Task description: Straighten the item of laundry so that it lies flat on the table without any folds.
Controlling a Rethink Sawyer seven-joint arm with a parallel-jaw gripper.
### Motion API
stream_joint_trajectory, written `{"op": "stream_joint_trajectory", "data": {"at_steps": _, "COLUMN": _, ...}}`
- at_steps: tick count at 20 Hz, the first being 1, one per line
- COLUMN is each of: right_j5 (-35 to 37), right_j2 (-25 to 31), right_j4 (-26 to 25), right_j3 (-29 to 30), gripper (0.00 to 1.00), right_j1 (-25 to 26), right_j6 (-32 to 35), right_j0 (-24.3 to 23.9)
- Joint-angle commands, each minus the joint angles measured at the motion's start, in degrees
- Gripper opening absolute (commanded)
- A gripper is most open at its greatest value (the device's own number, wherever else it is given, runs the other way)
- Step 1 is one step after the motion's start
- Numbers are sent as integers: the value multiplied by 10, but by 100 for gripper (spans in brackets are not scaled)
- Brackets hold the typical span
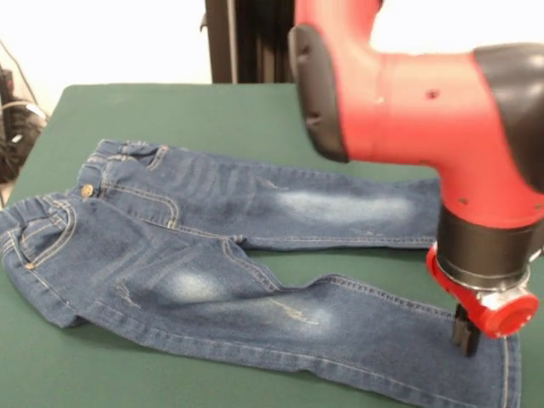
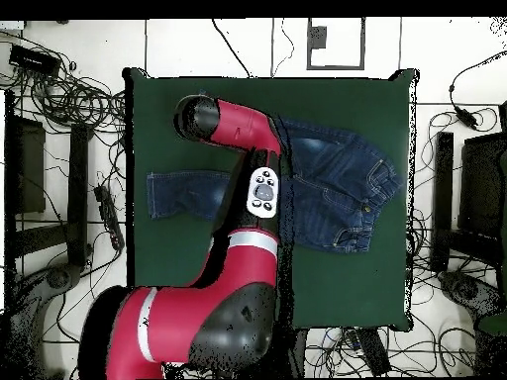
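Observation:
The item of laundry [image 1: 195,255], a small pair of blue jeans with pale faded patches, lies spread on the green table [image 1: 212,110], waistband to the left and both legs running right. My gripper [image 1: 466,330] hangs low over the hem end of the nearer leg at the lower right, touching or just above the denim. In the overhead view the jeans [image 2: 337,188] show their waist at the right and one leg [image 2: 188,193] stretched left. The other leg and my gripper are hidden under the red arm [image 2: 243,124].
The arm's bulky red elbow [image 1: 399,93] hides the far leg's hem in the front view. Green cloth lies bare around the jeans [image 2: 337,287]. Cables and black stands [image 2: 59,178] ring the table beyond its edges.

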Motion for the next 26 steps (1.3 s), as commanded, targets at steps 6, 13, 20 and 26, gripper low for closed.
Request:
{"op": "stream_joint_trajectory", "data": {"at_steps": 6, "right_j5": 78, "right_j2": 273, "right_j4": 61, "right_j3": 184, "gripper": 0, "right_j1": -26, "right_j6": -119, "right_j0": -75}}
{"op": "stream_joint_trajectory", "data": {"at_steps": 13, "right_j5": 65, "right_j2": 299, "right_j4": 29, "right_j3": 181, "gripper": 0, "right_j1": -25, "right_j6": -80, "right_j0": -87}}
{"op": "stream_joint_trajectory", "data": {"at_steps": 20, "right_j5": 53, "right_j2": 319, "right_j4": 13, "right_j3": 116, "gripper": 0, "right_j1": 7, "right_j6": -75, "right_j0": -85}}
{"op": "stream_joint_trajectory", "data": {"at_steps": 26, "right_j5": 70, "right_j2": 366, "right_j4": 23, "right_j3": 99, "gripper": 0, "right_j1": 15, "right_j6": -83, "right_j0": -87}}
